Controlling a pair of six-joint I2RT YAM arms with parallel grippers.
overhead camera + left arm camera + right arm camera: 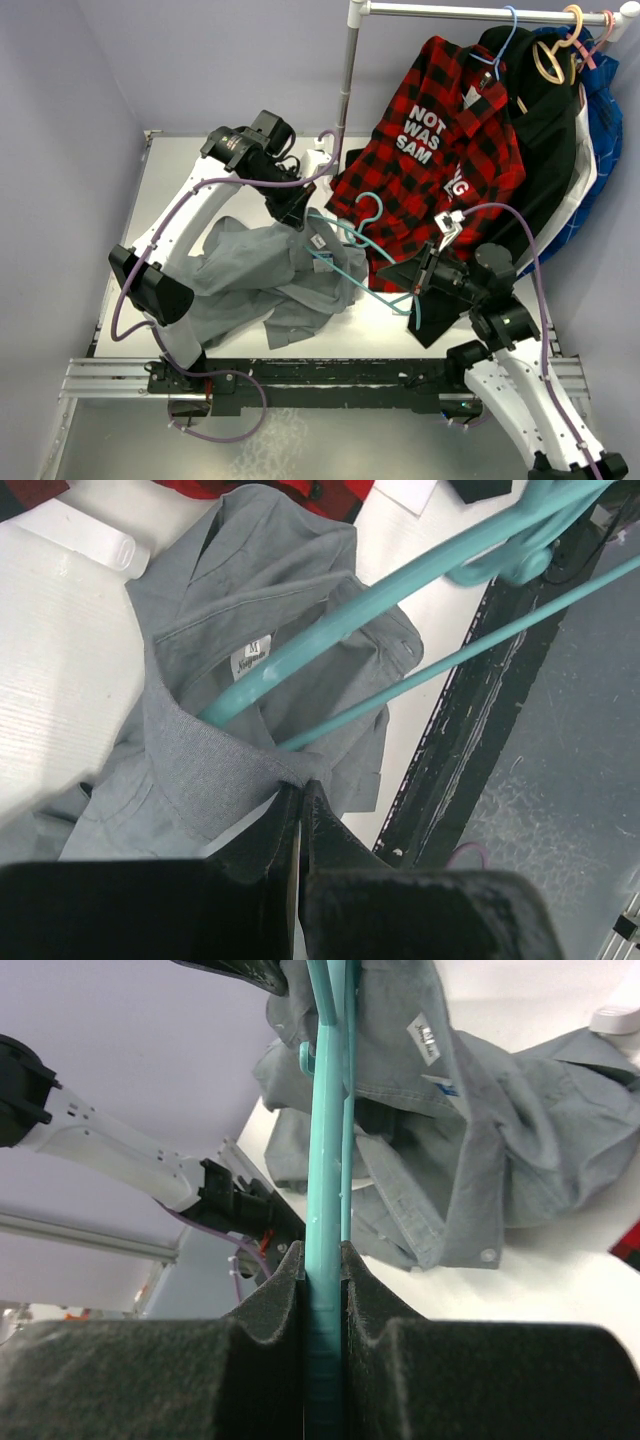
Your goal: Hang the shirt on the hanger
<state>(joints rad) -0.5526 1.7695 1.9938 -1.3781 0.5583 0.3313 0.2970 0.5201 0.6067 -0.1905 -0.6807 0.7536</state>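
Pale lilac walls (200, 60) close in on three sides of a white bench (175, 155). At the far right, a white clothes rail (480, 12) on a metal post (347, 90) carries a red-and-black plaid shirt (430, 150) and darker clothes (545, 130). The light is soft and even, and the floor (350, 440) in front is grey.

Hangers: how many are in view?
4. A teal hanger over the table, clamped in the right gripper; on the rail, a light-blue hanger, a tan hanger and a pink hanger. More may hide behind clothes.

"NOT WAS SAM" is being displayed on the plaid shirt (400, 190) at one o'clock; the grey shirt (190, 770) label (253, 658) is being rendered illegible.
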